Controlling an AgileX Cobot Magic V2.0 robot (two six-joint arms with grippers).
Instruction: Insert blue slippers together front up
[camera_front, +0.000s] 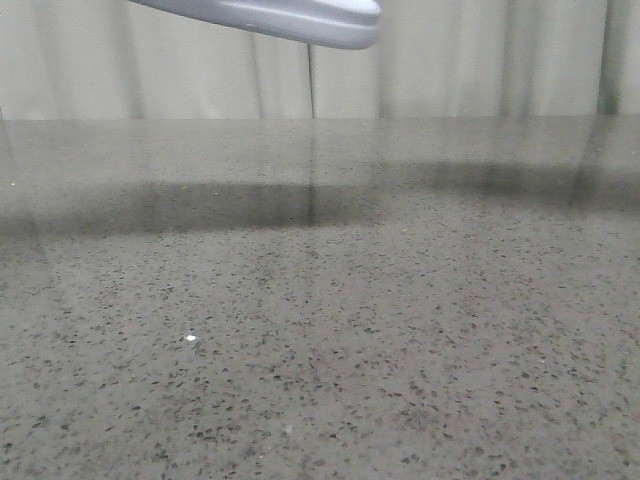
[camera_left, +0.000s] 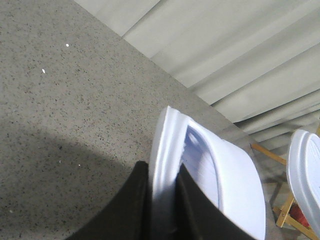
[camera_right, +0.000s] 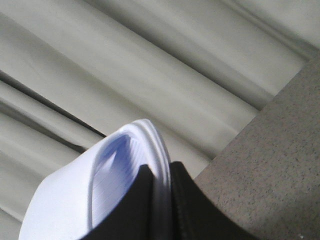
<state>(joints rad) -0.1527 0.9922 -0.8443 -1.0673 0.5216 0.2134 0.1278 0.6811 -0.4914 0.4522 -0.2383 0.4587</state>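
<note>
My left gripper (camera_left: 162, 167) is shut on the sole edge of one pale blue slipper (camera_left: 235, 175), held up over the table with its strap facing away from the fingers. The other blue slipper shows at the edge of the left wrist view (camera_left: 306, 175). My right gripper (camera_right: 161, 167) is shut on the sole edge of that slipper (camera_right: 65, 200), held up in front of the curtain. In the front view only the underside of one slipper (camera_front: 290, 18) shows at the top edge, high above the table. Neither gripper shows there.
The speckled grey table (camera_front: 320, 330) fills the front view, with arm shadows across its far part. A pale pleated curtain (camera_front: 450, 70) hangs behind it. A wooden frame (camera_left: 285, 212) stands beyond the table's edge in the left wrist view.
</note>
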